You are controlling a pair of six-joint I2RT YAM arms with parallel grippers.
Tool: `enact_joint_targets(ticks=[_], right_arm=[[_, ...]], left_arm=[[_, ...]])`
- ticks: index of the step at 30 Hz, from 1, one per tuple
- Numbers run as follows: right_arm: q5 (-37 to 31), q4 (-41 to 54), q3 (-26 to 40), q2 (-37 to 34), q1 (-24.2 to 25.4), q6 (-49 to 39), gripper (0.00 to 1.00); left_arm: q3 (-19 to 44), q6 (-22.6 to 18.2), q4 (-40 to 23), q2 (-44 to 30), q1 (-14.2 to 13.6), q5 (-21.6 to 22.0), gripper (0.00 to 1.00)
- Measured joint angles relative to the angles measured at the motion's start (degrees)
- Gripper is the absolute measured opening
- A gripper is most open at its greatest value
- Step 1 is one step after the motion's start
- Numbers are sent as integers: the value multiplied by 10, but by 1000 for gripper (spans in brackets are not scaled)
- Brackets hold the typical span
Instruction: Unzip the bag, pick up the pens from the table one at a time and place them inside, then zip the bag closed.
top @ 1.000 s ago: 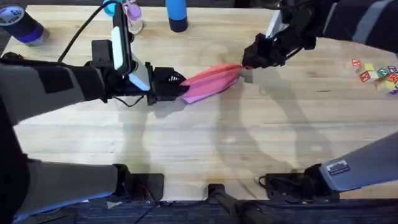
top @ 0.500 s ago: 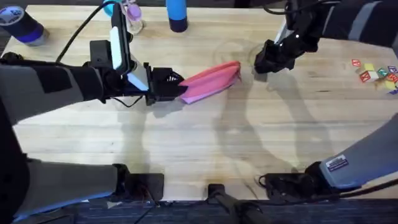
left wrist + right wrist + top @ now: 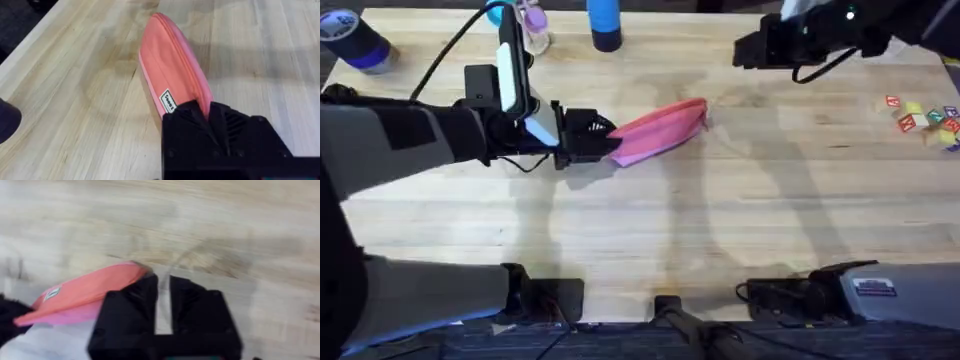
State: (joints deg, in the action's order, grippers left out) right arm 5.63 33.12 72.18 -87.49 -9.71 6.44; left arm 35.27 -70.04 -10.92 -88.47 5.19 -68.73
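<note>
The pink bag (image 3: 660, 131) lies on the wooden counter (image 3: 720, 220), one end caught in the left gripper (image 3: 608, 141), whose jaws are pinching the fabric at that end. The left wrist view shows this grip closely: the bag (image 3: 172, 70) runs straight out from the left gripper (image 3: 207, 117), its zip seam along the top and a small white label (image 3: 168, 100) just ahead of the jaws. From overhead the label cannot be made out.

The right gripper (image 3: 752, 48) hangs well apart from the bag, past its free end and off to one side. Overhead, whether it is spread or pressed together cannot be told. The right wrist view shows it: the right gripper (image 3: 163, 292) has its jaws slightly parted with nothing between them, and the bag (image 3: 87, 294) is well away from them, held by the left gripper.
</note>
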Motion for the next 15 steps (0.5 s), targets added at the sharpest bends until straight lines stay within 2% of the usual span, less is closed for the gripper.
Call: enact_joint_targets(ticks=[1,6,8,11,13,14,15], right_arm=[[0,0,0,5,-7,-7,257],[2,2,0,13,-35,-36,954],[2,2,0,13,-41,-39,992],[2,3,0,13,-48,-40,996],[2,2,0,13,-50,-42,997],[2,3,0,13,-50,-43,997],[2,3,0,13,-50,-44,997]], left_arm=[[0,0,0,0,0,0,42],[0,0,0,0,0,0,42],[0,0,0,0,0,0,42],[0,0,0,0,0,0,44],[0,0,0,0,0,0,90],[0,-1,0,0,0,-1,210],[0,0,0,0,0,-3,377]])
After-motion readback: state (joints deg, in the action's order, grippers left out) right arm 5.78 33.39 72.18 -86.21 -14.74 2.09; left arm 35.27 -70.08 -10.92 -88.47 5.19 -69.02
